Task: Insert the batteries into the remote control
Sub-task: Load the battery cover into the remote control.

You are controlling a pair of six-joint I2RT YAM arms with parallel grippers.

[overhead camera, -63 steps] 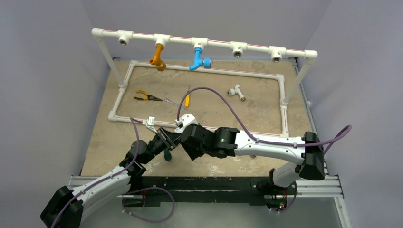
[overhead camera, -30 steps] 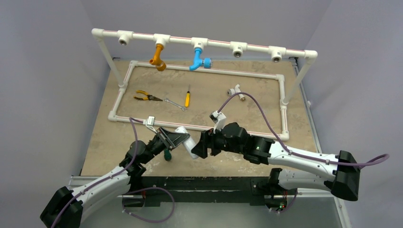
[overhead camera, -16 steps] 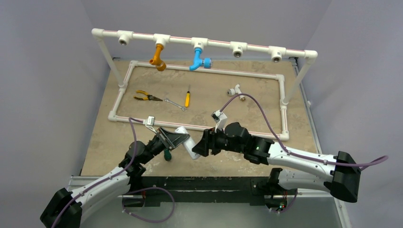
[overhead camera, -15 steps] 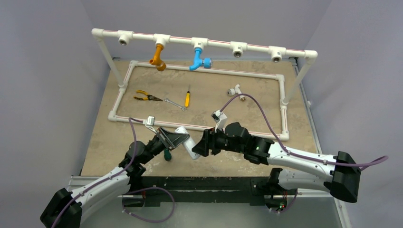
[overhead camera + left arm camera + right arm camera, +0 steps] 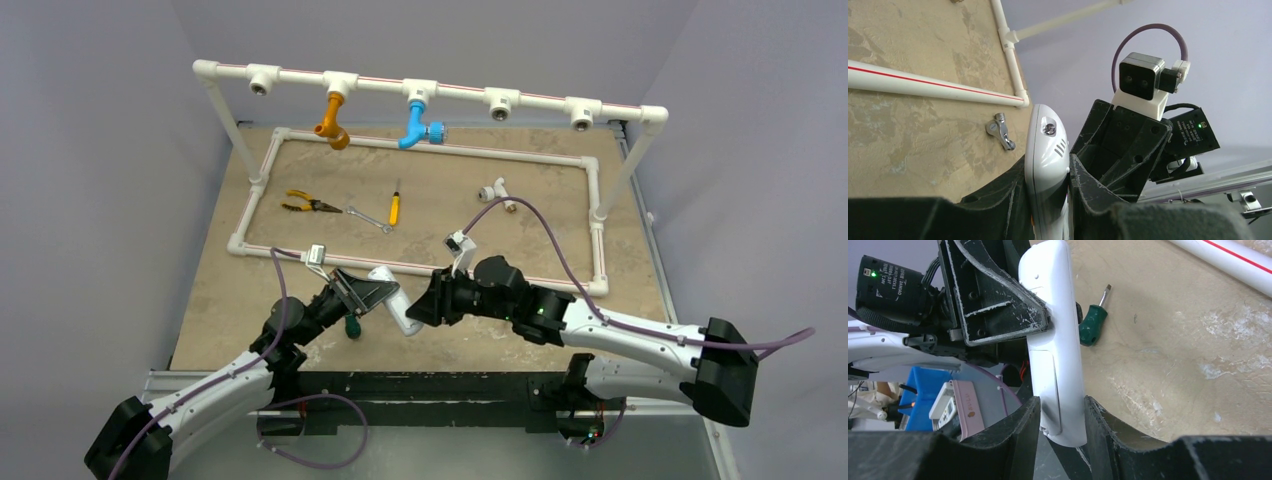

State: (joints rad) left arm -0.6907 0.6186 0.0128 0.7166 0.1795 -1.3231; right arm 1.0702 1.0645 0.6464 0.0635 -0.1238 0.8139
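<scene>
The white remote control (image 5: 397, 306) hangs tilted above the table's near edge, between the two arms. My left gripper (image 5: 372, 294) is shut on its upper end; in the left wrist view the remote control (image 5: 1046, 147) stands clamped between the left gripper (image 5: 1048, 186) fingers. My right gripper (image 5: 417, 312) meets it from the right. In the right wrist view the right gripper (image 5: 1062, 421) has both fingers against the sides of the remote control's (image 5: 1053, 320) lower end. The batteries are hidden.
A green-handled screwdriver (image 5: 352, 326) lies under the remote. A small metal fitting (image 5: 1000, 131) sits near the white pipe frame (image 5: 590, 190). Inside the frame lie pliers (image 5: 305, 204), a wrench (image 5: 368, 217), a yellow screwdriver (image 5: 394, 208) and a T-fitting (image 5: 495, 190).
The right arm swung out to the right, then edged left onto the remote's free end while its jaws narrowed onto it. The left arm and the remote stayed put.
</scene>
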